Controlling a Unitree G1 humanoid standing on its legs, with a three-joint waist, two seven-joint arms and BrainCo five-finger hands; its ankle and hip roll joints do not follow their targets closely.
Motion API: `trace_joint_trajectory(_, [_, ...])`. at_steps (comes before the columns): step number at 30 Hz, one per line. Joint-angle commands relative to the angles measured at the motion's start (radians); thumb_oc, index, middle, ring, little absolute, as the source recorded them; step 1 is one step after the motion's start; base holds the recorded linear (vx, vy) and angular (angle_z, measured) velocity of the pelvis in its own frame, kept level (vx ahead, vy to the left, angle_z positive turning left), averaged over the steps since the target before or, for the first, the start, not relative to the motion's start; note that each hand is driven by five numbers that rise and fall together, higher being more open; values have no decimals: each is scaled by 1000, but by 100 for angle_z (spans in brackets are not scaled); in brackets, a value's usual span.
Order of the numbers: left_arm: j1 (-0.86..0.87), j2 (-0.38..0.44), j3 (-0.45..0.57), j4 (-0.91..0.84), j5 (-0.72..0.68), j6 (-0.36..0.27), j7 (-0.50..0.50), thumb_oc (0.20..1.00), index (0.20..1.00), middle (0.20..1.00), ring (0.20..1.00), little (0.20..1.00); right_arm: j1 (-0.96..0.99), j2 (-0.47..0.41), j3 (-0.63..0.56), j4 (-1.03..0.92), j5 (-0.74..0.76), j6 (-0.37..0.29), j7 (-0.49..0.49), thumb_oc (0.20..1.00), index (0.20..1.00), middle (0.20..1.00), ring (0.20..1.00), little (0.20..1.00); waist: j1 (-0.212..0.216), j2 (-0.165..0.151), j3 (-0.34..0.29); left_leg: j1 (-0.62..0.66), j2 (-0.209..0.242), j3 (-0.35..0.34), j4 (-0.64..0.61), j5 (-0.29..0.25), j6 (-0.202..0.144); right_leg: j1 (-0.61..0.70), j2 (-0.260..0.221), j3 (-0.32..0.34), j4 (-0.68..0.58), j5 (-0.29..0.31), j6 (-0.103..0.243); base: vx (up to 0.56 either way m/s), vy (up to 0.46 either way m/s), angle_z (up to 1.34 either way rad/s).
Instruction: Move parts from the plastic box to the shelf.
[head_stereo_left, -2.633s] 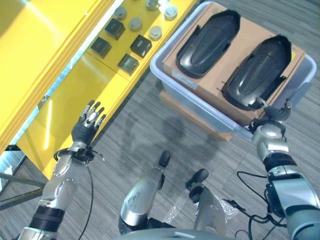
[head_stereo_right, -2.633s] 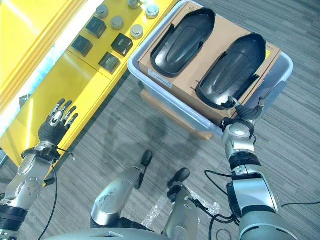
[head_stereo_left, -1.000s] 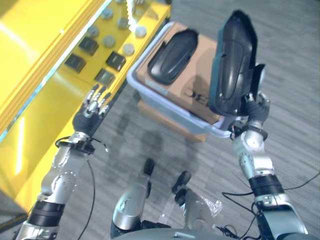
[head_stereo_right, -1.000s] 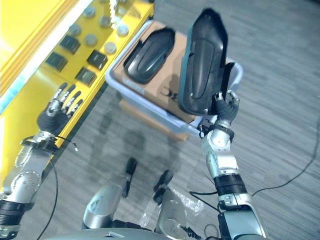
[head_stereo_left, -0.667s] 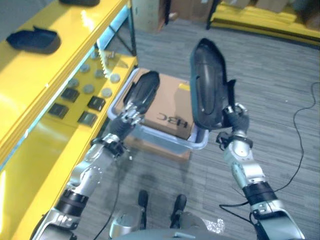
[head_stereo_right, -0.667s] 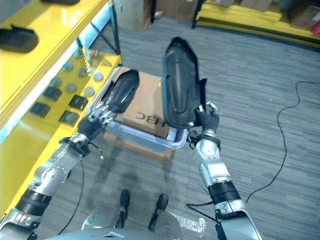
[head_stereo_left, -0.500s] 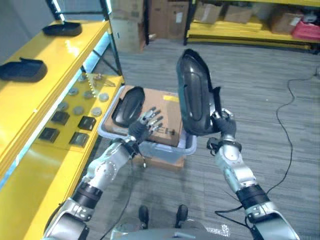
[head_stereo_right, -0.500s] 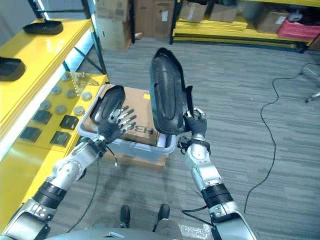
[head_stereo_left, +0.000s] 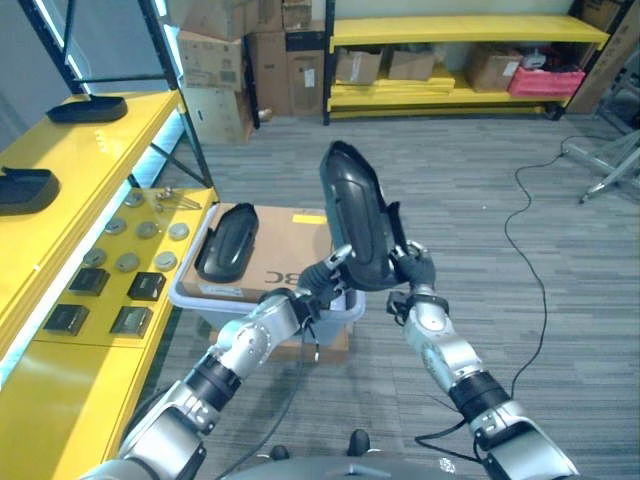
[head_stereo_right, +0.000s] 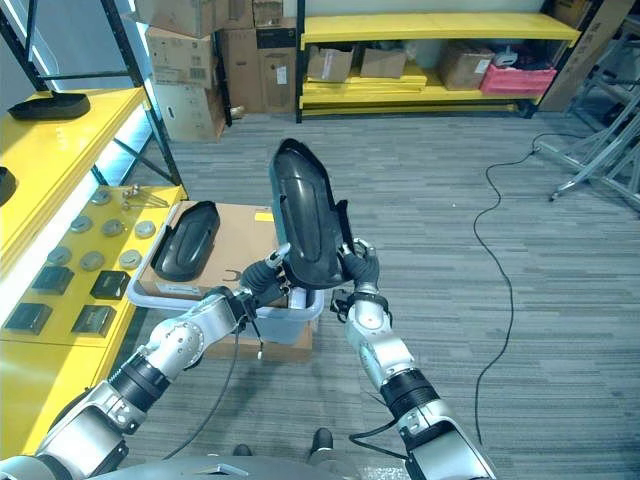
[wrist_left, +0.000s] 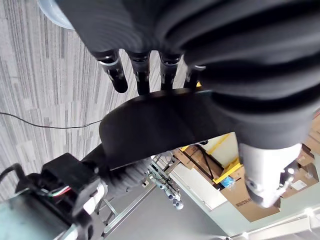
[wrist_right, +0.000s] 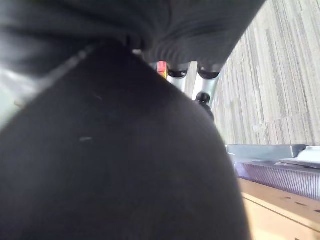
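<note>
A long black moulded part (head_stereo_left: 355, 220) stands upright in the air over the near right corner of the grey plastic box (head_stereo_left: 190, 300). My right hand (head_stereo_left: 415, 270) is shut on its lower right edge. From the left, my left hand (head_stereo_left: 330, 275) reaches in with straight fingers (wrist_left: 117, 75) resting against the part's lower edge. A second black part (head_stereo_left: 227, 243) lies on cardboard inside the box. The yellow shelf (head_stereo_left: 100, 150) runs along the left and carries two more black parts (head_stereo_left: 85, 108) (head_stereo_left: 22, 188).
Small metal discs (head_stereo_left: 125, 245) and black blocks (head_stereo_left: 148, 287) lie on the shelf's lower level beside the box. The box sits on a cardboard carton (head_stereo_left: 335, 345). Stacked cartons (head_stereo_left: 215, 70) and another yellow rack (head_stereo_left: 450, 30) stand at the back across grey carpet.
My right hand has lifted the part out of the box and set it upright. My left hand has swung from the shelf side to the part's lower edge. The camera has tilted up.
</note>
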Motion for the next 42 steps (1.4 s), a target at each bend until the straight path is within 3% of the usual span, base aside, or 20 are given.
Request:
trace_joint_trajectory(1, [-101,-45,-54,68,35,-57,13,1000,1000,1000,1000,1000,-134,32,4,4,0,-52,35,200,200,200,200,200,28,-22,-46,-32,42,16,10,-24,-35,39,-59,-11,52,-112,107,30,-18,-1])
trace_joint_trajectory(9, [-109,-51,-59,104,179,-67,29,1000,1000,1000,1000,1000,-147,74,55,16,-21,-35,59,200,200,200,200,200,33,-21,-54,-28,39,8,14,-31,-34,43,-56,-13,55,-120,104,4,-2,0])
trace_joint_trajectory(14, [-106,-48,-55,117,183,-59,52,1000,1000,1000,1000,1000,-147,87,66,12,-23,-32,67,200,200,200,200,200,34,-19,-55,-28,38,3,16,-32,-34,45,-56,-13,58,-124,103,0,0,0])
trace_joint_trajectory(15, [-104,-50,-56,135,206,-76,35,598,598,598,598,598,-150,94,73,16,-26,-34,67,200,200,200,200,200,36,-19,-55,-27,37,0,18,-34,-34,45,-55,-13,60,-125,102,0,0,0])
trace_joint_trajectory(16, [-104,-50,-58,138,211,-86,30,485,485,485,485,485,-151,95,75,16,-26,-34,67,200,200,200,200,200,36,-19,-55,-27,37,-1,19,-34,-34,44,-55,-13,61,-125,102,0,0,0])
trace_joint_trajectory(17, [-104,-50,-59,138,215,-88,30,200,200,200,200,200,-152,96,77,17,-25,-34,66,200,200,200,200,200,36,-19,-55,-27,37,-2,19,-35,-34,45,-55,-12,62,-126,102,0,0,0])
trace_joint_trajectory(26, [-114,-41,-54,148,301,-89,53,200,200,200,200,200,-162,111,94,28,-25,-29,54,200,200,200,200,200,41,-17,-54,-23,36,-10,21,-36,-35,50,-53,-16,64,-130,99,0,0,0])
trace_joint_trajectory(38, [-133,-30,-70,115,355,-141,37,200,200,200,200,200,-167,126,108,30,3,-12,57,200,200,200,200,200,44,-14,-50,-14,36,-18,19,-37,-38,60,-51,-21,62,-132,96,0,0,0])
trace_joint_trajectory(39, [-133,-30,-70,115,355,-142,38,200,200,200,200,200,-167,126,108,30,5,-11,58,260,260,260,260,260,44,-14,-50,-14,36,-18,19,-37,-38,60,-51,-21,61,-132,96,0,0,0])
trace_joint_trajectory(40, [-136,-30,-72,112,351,-144,45,200,200,200,200,200,-169,126,108,36,13,-7,64,818,818,818,818,818,44,-14,-50,-14,35,-20,19,-37,-38,60,-51,-22,62,-133,96,0,0,0])
trace_joint_trajectory(41, [-138,-30,-71,113,348,-146,45,200,200,200,200,200,-171,126,108,37,14,-4,63,1000,1000,1000,1000,1000,44,-15,-50,-13,35,-20,19,-37,-37,60,-51,-22,63,-133,96,0,0,0])
trace_joint_trajectory(42, [-140,-31,-71,110,348,-155,47,200,200,200,200,200,-173,124,109,41,20,2,54,1000,1000,1000,1000,1000,44,-15,-50,-12,35,-21,19,-36,-37,62,-50,-23,62,-132,96,0,0,0])
